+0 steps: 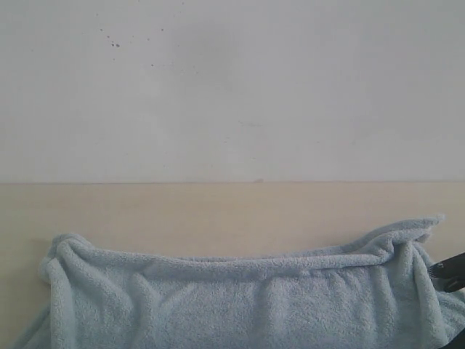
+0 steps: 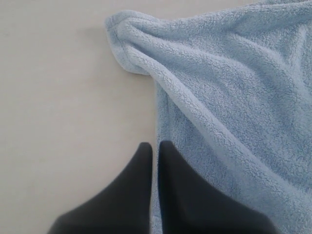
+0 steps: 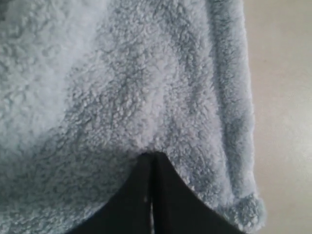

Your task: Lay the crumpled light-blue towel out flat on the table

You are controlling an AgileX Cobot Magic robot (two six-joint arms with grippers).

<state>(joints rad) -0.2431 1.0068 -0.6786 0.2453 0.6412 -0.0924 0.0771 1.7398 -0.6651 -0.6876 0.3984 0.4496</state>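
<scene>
The light-blue fluffy towel (image 1: 240, 298) lies along the near part of the beige table (image 1: 218, 211). Its far edge runs as a rumpled ridge from a bunched left corner (image 1: 62, 251) to a raised right corner (image 1: 425, 224). In the left wrist view my left gripper (image 2: 156, 145) has its dark fingers almost together well above the towel's side edge (image 2: 157, 117), and a thin strip of blue shows in the slit. My right gripper (image 3: 153, 156) is shut with its tips buried in the pile, near a hemmed edge (image 3: 239, 122). Only a dark part of my right gripper (image 1: 450, 270) shows at the exterior view's right border. No care tag is in view.
A plain white wall (image 1: 232, 87) with dark specks rises behind the table's far edge. Bare table surface (image 2: 63, 97) lies beside the towel's bunched corner (image 2: 122, 29) and along the towel's right edge (image 3: 282, 97).
</scene>
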